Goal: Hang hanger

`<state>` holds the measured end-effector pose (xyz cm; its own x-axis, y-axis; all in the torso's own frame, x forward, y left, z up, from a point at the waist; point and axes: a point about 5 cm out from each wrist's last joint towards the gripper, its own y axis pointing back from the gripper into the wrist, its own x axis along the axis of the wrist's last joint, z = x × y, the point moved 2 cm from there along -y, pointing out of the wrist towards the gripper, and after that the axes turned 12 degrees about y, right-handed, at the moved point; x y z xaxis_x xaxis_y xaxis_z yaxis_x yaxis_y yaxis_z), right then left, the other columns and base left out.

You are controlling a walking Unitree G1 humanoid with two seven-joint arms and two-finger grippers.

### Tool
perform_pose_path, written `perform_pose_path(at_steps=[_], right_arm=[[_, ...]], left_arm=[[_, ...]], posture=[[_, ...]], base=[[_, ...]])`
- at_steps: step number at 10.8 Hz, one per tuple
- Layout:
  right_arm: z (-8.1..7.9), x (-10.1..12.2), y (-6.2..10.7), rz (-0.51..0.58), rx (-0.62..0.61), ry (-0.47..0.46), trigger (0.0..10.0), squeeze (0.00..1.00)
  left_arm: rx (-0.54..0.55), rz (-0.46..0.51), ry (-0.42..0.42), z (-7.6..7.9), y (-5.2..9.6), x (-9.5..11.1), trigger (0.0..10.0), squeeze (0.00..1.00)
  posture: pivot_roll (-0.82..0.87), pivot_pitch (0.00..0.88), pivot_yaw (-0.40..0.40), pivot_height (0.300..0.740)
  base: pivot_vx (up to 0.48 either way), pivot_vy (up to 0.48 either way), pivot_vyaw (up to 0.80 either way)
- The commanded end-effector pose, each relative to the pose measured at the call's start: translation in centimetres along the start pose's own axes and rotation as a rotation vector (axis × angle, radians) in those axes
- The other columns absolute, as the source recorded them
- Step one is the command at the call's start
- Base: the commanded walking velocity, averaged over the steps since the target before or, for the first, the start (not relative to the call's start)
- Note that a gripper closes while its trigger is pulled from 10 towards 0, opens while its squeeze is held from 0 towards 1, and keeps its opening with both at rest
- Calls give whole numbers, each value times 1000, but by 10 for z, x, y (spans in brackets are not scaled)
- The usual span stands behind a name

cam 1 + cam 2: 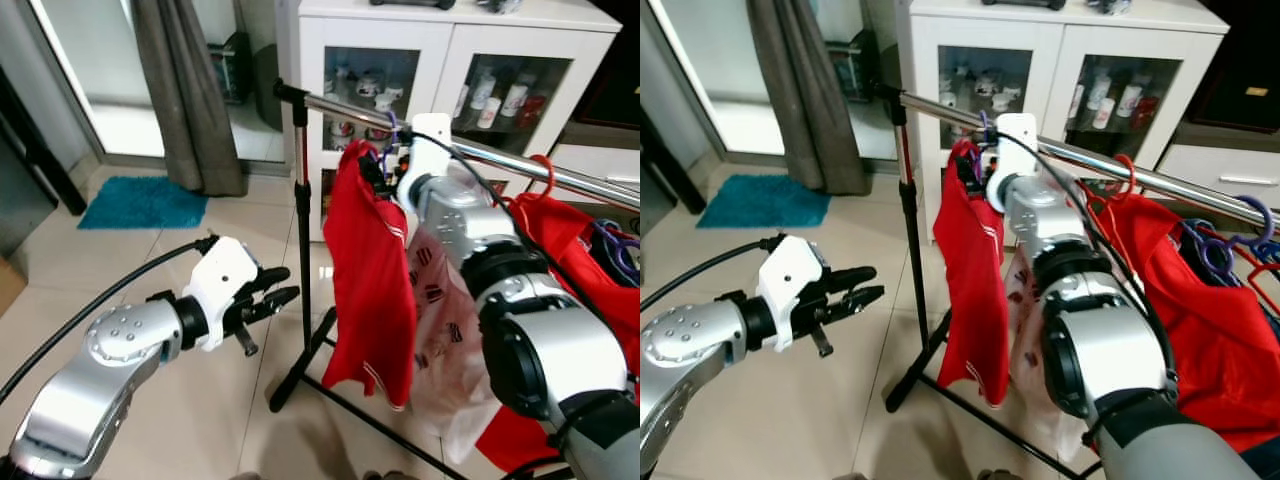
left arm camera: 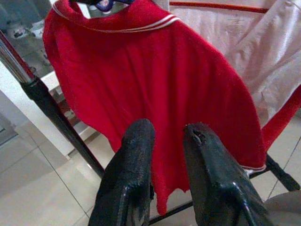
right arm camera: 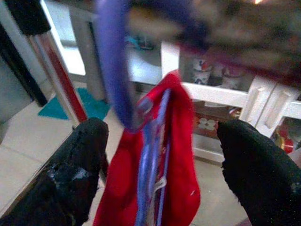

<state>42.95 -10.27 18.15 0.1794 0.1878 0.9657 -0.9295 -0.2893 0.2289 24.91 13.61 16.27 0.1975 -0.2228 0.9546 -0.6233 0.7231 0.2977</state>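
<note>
Clothes hang on the metal rail (image 1: 520, 163) of a rack in front of me, and my right pincer (image 1: 378, 168) is up at this rail, beside the purple hanger (image 1: 392, 135). The hook of this hanger is over the rail, and a red shirt (image 1: 372, 275) hangs down from it. In the right wrist view my two black fingers (image 3: 77, 162) stand wide apart, with the purple hook and the red shirt between them, and they do not press on anything. Behind the red shirt hangs a white garment with dark marks (image 1: 440, 300), and further along the rail on my right there is more red cloth (image 1: 1200, 300) on an orange hanger (image 1: 1123, 175). Other purple hangers (image 1: 1225, 245) are near it.

My left pincer (image 1: 268, 296) is lower, over the tiled floor (image 1: 120, 270), apart from the rack and pointing toward the red shirt. Its fingers (image 2: 131, 179) have only a narrow gap between them and they hold nothing.

The black pole (image 1: 302, 240) of the rack stands between my left pincer and the shirt. Behind the rack is a white cabinet (image 1: 440, 40) with glass doors. A grey curtain (image 1: 190, 90) and a teal mat (image 1: 145, 200) are at the far left.
</note>
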Motion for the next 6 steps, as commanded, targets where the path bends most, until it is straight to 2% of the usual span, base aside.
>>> perform_pose_path(at_steps=[1, 2, 3, 4, 6], right_arm=[[1, -6, 0, -33, 4, -6, 5176, 0], [0, -7, 0, -39, 16, -11, 5059, 0], [0, -8, 0, -46, 21, -8, 4196, 0], [3, -6, 0, -43, 6, -11, 0, 0], [5, -2, 0, -32, 4, -20, 0, 0]], left_arm=[[-2, 1, -12, 0, 3, 4, 10000, 0], [2, 1, -10, 0, 3, 4, 10000, 0], [7, 1, -11, -1, 4, 3, 10000, 0], [8, 6, -12, 0, 2, 4, 10000, 0], [9, 20, -12, 0, 0, 7, 10000, 0]], posture=[[91, 99, 9, 740], [91, 98, 6, 740], [86, 94, 5, 740], [83, 93, 5, 740], [79, 88, 6, 740]], base=[[0, 0, 0], [0, 0, 0], [0, 0, 0], [0, 0, 0], [0, 0, 0]])
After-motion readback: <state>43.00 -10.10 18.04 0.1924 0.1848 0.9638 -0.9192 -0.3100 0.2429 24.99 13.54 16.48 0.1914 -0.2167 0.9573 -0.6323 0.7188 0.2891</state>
